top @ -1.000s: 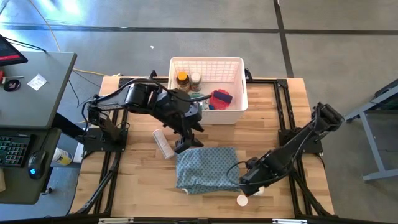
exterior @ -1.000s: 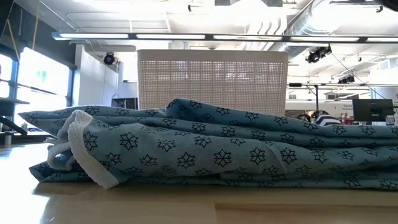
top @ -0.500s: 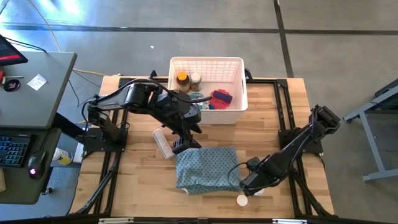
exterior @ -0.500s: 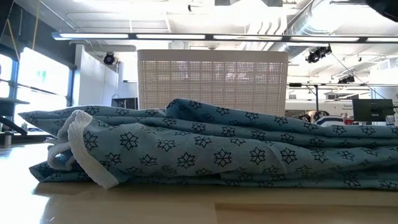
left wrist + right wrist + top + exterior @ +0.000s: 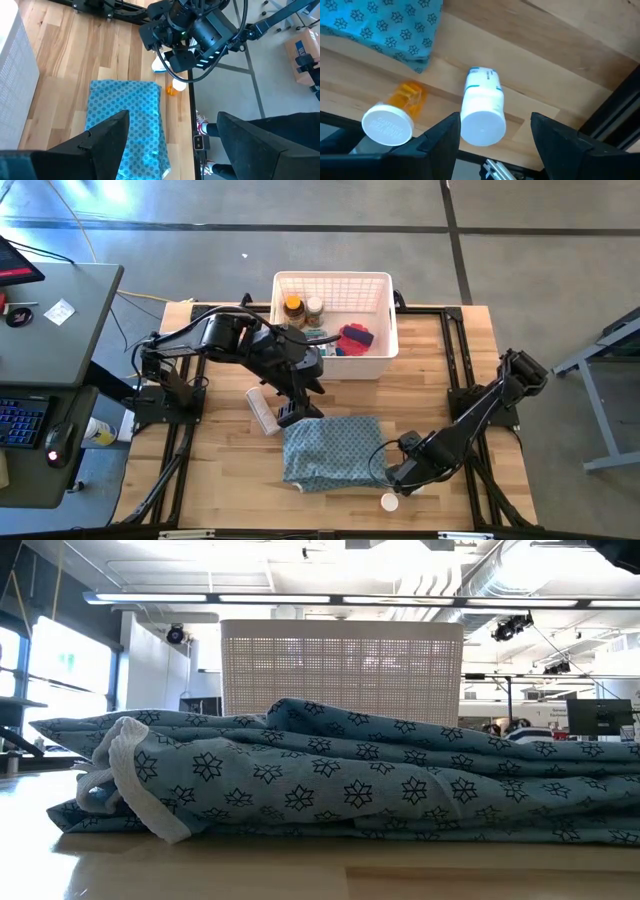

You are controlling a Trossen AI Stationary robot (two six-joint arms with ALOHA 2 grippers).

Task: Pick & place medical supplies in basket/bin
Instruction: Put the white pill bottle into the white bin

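**Basket part-filled, three items left around the cloth**

The white basket (image 5: 332,326) at the far edge of the table (image 5: 430,370) already holds several supplies: an amber bottle (image 5: 293,310), a pale-capped bottle (image 5: 314,308) beside it, a red-pink item (image 5: 356,338) and some smaller pieces too small to name. That part of the task looks done.

Taking the blue patterned cloth (image 5: 330,450) as the landmark, three items remain outside the basket. A white tube-like item (image 5: 262,410) lies on the table just off the cloth's left far corner. At the cloth's near right corner stand a white pill bottle (image 5: 483,107) and, just beside it, a small amber vial with a white cap (image 5: 395,114), close to the table's near edge.

The right hand (image 5: 492,135) hovers low over that near right corner, its fingers (image 5: 437,140) spread on either side of the white pill bottle and holding nothing; the bottle is probably the next pick. The left hand (image 5: 298,408) hangs over the cloth's far edge, between the cloth and the basket, with its fingers wide apart and nothing between them.

By this reckoning the job is more than half done. Whether the cloth hides anything underneath cannot be told.
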